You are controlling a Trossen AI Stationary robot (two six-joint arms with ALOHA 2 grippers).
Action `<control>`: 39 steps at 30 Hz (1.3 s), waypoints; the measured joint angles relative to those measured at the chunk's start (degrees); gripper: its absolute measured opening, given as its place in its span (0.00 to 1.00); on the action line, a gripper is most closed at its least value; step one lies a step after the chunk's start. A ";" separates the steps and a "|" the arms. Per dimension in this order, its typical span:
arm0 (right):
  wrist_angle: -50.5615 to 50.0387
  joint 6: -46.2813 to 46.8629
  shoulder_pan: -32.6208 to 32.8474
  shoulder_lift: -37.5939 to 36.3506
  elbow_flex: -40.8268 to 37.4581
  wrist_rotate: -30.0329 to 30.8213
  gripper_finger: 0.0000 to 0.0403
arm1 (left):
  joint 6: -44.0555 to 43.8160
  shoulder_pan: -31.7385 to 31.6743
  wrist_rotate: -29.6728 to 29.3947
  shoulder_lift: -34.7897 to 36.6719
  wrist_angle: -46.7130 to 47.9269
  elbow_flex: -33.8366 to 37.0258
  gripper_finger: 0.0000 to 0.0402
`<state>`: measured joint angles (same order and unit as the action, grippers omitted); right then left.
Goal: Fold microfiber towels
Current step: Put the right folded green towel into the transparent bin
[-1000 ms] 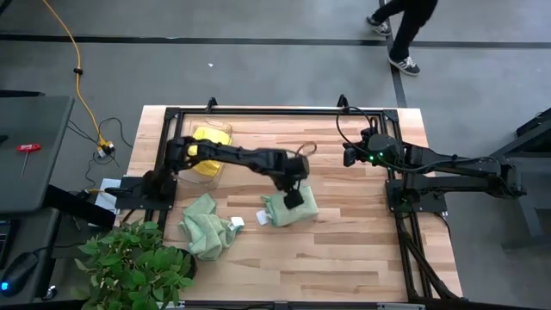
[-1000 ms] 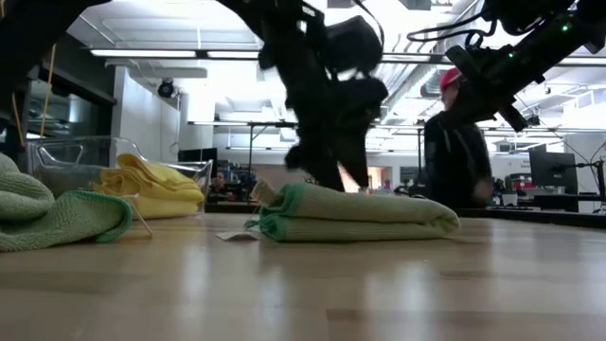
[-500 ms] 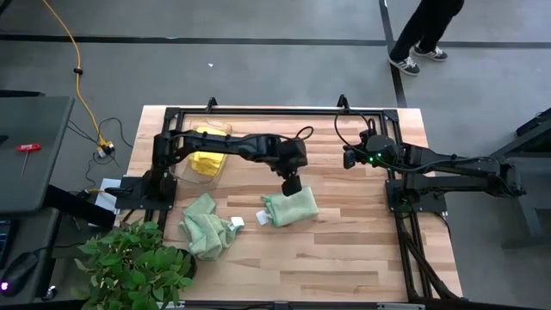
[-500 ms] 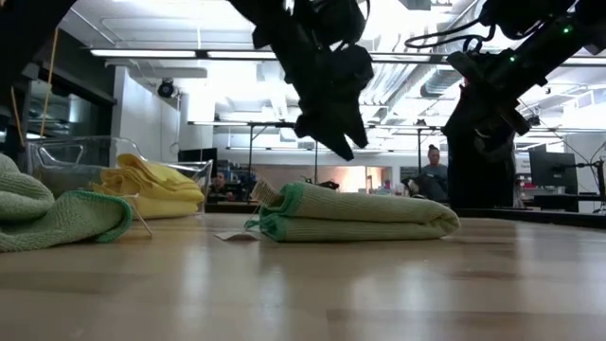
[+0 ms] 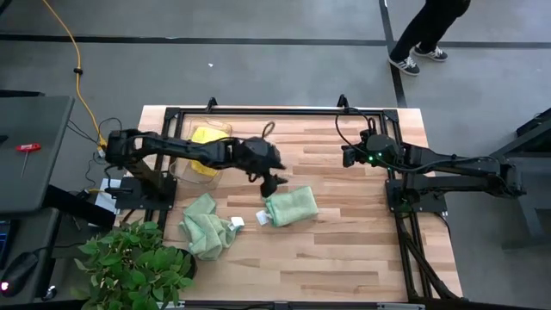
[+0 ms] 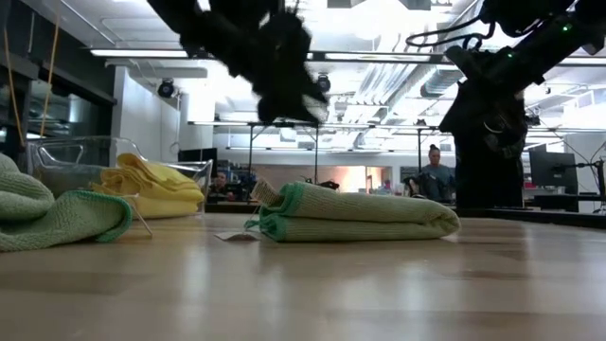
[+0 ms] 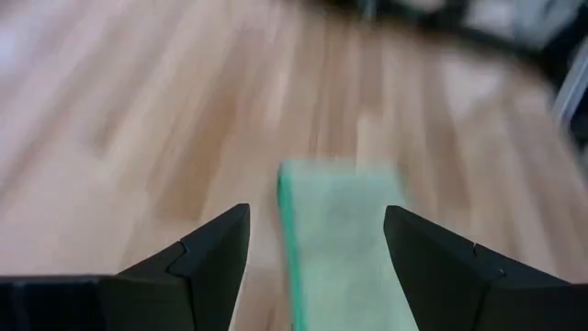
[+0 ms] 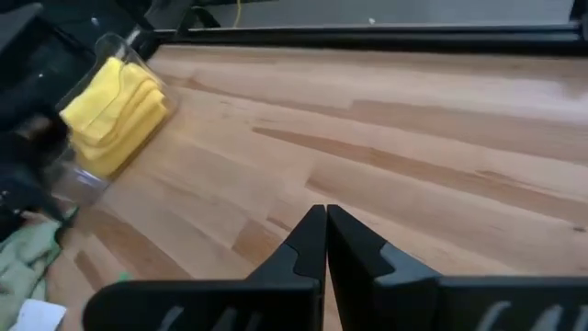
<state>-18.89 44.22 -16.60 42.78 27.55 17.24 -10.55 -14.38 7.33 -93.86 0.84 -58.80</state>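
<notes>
Hovering empty with fingers apart, the left claw [image 5: 277,181] hangs just beside the folded green towel [image 5: 290,207] on the table [image 5: 344,250]. The crumpled green towel [image 5: 207,226] awaits; a shallow pinch could drag it. The right claw [image 5: 346,158] is pressed together, parked.

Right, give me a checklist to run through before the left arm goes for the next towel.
1. Folded green towel lying flat, free of both arms: ok.
2. Left pincer open and empty: ok.
3. Left pincer clear above the folded towel: ok.
4. Next towel, the crumpled green towel, unfolded and uncovered near the plant: ok.
5. Right pincer shut, parked away from the towels: ok.
6. Yellow towels stacked in their clear bin; count: cannot tell.
</notes>
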 joint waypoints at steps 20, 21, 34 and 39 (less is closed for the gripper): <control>-1.83 9.45 0.15 1.21 0.00 1.00 0.01 | 1.15 0.51 10.85 -21.65 -5.37 -3.98 0.60; -1.77 9.20 0.13 1.39 0.00 0.90 0.01 | 1.21 0.72 10.31 -22.13 -5.32 -3.96 0.60; -2.98 4.07 0.13 2.65 0.00 0.61 0.01 | 3.30 7.71 3.53 -22.32 -4.25 -4.16 0.60; -3.15 1.66 0.13 2.65 0.00 0.61 0.01 | 0.42 11.04 1.89 -22.41 -4.76 -4.05 0.59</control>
<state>-22.04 45.88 -16.47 45.43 27.55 17.85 -10.14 -3.34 9.22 -116.27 -3.92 -62.85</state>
